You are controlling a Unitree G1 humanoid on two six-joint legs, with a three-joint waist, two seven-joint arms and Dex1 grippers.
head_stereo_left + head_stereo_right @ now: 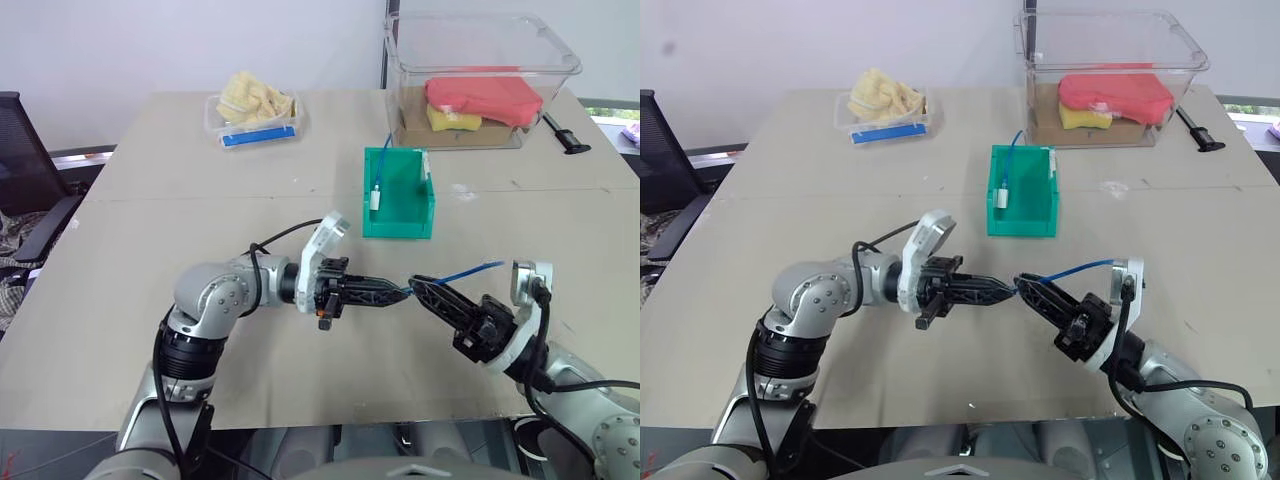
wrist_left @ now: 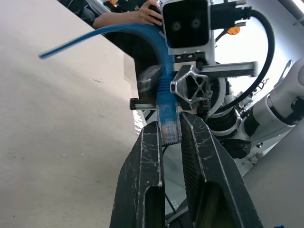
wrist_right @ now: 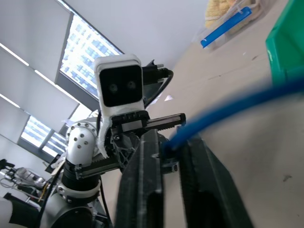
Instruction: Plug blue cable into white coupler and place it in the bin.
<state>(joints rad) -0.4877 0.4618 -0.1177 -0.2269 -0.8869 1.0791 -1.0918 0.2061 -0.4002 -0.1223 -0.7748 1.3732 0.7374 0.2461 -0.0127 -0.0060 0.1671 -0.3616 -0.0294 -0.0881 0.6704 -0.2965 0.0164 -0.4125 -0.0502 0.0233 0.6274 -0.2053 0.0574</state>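
Your left gripper (image 1: 400,291) is clamped on the clear plug at one end of the blue cable (image 1: 470,270), its fingers (image 2: 145,161) pinching the plug from both sides. Your right gripper (image 1: 418,284) meets it tip to tip above the table (image 1: 150,300), its fingers (image 3: 142,166) closed around the cable just behind that plug. From there the cable's free length arcs away toward 2 o'clock, over the right wrist.

The bin (image 1: 398,195) sits on the table at 12 o'clock from the grippers, well apart from them. Inside it a white coupler (image 1: 375,200) lies against the left wall with another blue lead running out over the back rim.

At 11 o'clock a tray (image 1: 255,115) holds yellowish pieces; at 1 o'clock stands a tub (image 1: 480,80).
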